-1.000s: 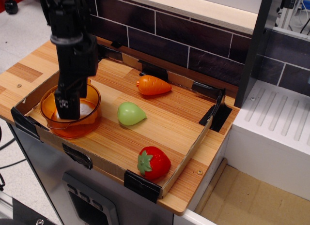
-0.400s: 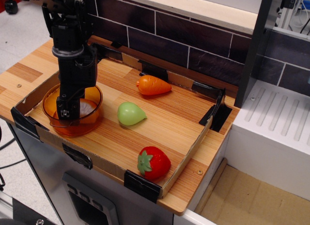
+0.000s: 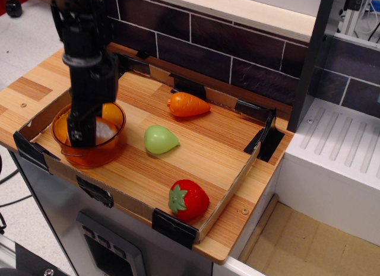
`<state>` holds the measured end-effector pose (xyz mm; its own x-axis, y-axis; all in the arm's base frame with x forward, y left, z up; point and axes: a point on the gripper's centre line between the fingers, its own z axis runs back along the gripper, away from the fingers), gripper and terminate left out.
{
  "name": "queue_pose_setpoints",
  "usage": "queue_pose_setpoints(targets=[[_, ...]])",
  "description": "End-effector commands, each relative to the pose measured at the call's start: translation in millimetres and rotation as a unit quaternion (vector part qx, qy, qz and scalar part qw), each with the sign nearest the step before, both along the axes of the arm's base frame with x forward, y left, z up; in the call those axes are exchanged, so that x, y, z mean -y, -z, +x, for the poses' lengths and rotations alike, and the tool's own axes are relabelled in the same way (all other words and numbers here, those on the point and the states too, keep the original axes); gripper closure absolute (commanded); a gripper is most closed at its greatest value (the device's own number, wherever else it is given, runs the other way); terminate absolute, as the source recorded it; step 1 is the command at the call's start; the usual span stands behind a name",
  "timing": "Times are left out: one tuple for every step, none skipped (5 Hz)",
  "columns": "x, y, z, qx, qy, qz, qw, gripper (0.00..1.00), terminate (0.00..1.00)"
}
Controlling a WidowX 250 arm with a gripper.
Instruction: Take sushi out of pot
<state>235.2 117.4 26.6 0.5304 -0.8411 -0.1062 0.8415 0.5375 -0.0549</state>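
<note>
Fingers [image 3: 81,135] reach into the pot [image 3: 116,146]; their spacing cannot be determined. Sushi [image 3: 105,130] likely light, rigid, glossy; grip across the bumpy rice sides.

I take the pot [image 3: 89,139] as my landmark; it sits on the tray [image 3: 228,184], at its left end. My gripper [image 3: 82,133] hangs inside the pot, over the sushi [image 3: 107,130] lying in it. Just right of the pot lies the pear [image 3: 160,139]. Behind the pear and further right of the pot lies the carrot [image 3: 187,105], near the tray's back wall. The strawberry [image 3: 188,200] lies well right of the pot and nearer the front edge.
</note>
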Motion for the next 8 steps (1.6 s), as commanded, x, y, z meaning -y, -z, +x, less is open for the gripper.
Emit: queue_pose_setpoints(targets=[[-11,-83,28,0.061,-0.060,-0.042,0.9954,1.00,0.00],[-15,-80,52,0.053,-0.086,-0.046,0.9939,1.00,0.00],[-21,-70,72,0.040,-0.107,-0.047,0.9924,1.00,0.00],[-23,-56,92,0.037,-0.121,-0.034,0.9914,1.00,0.00],[-24,-39,98,0.027,-0.120,-0.022,0.9921,1.00,0.00],[-21,-26,98,0.011,-0.118,-0.015,0.9928,1.00,0.00],[-18,-14,97,0.006,-0.114,-0.006,0.9935,1.00,0.00],[-20,-6,98,0.003,-0.117,0.002,0.9932,1.00,0.00]])
